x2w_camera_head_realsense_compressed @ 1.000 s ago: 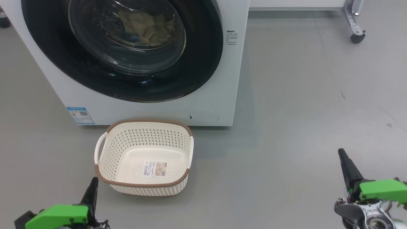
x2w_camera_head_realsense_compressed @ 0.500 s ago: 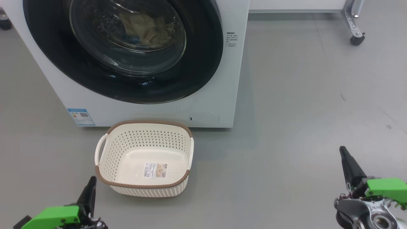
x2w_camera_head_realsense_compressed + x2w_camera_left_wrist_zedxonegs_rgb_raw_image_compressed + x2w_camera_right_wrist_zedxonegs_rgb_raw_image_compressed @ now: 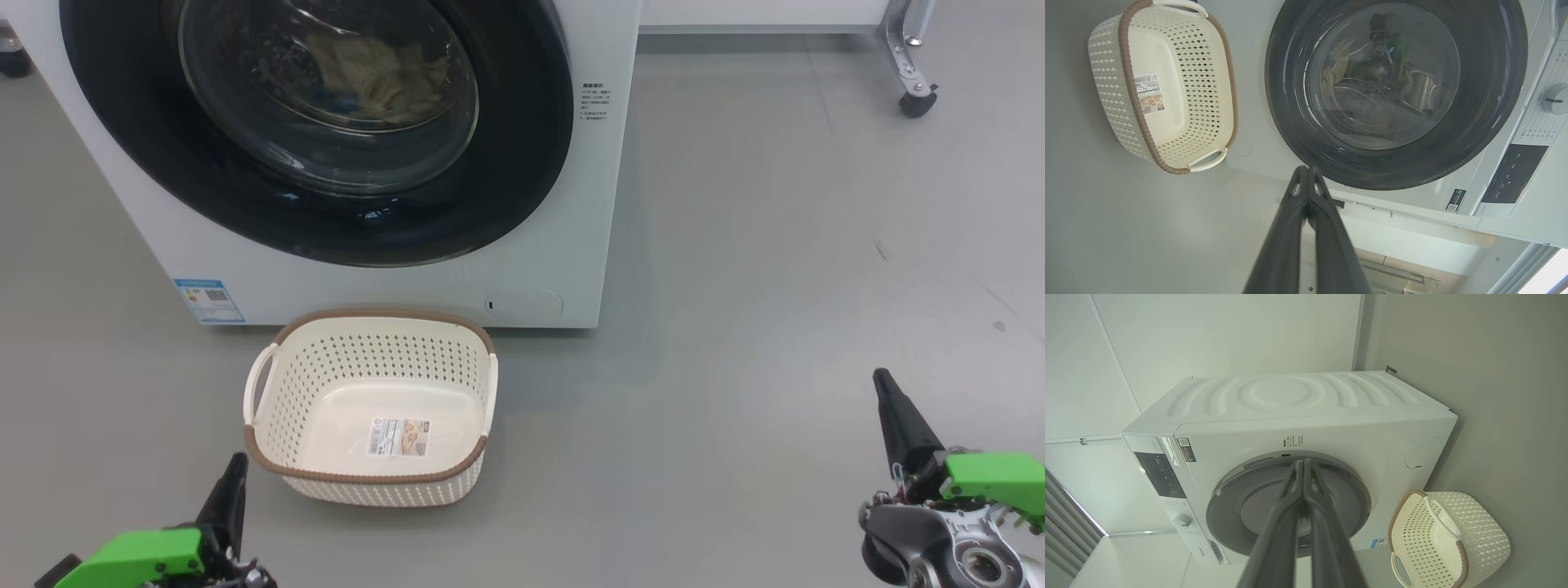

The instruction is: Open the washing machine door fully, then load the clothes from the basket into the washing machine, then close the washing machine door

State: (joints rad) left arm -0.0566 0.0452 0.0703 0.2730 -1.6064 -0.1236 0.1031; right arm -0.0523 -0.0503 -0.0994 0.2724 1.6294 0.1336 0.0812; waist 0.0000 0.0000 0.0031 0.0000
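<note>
Comparing with a second ago, the head camera has tipped a touch, so the whole scene sits slightly lower in frame. The washing machine (image 3: 392, 286) and basket (image 3: 367, 476) have not shifted against each other. The left gripper (image 3: 237, 465) and the right gripper (image 3: 882, 380) have both stayed in nearly the same place. Each pincer is pressed fingertip to fingertip and holds nothing.

Finding: the door (image 3: 506, 163) lies flush against the machine front. The clothes (image 3: 367, 73) sit behind its glass in the drum, and the basket stands empty on the floor (image 3: 735, 327) just near of the machine. All three stages appear complete, and the arms seem to be settling at rest, well apart from the work.

Materials:
- Door: wide glossy black ring around a bulging clear glass bowl that catches reflections.
- Clothes: a soft, crumpled cream heap with a blue patch.
- Basket: rigid cream plastic with perforated walls, rounded corners, a brown rim and white loop handles. Its smooth base carries a label (image 3: 398, 435).
- Floor: matte grey.
</note>
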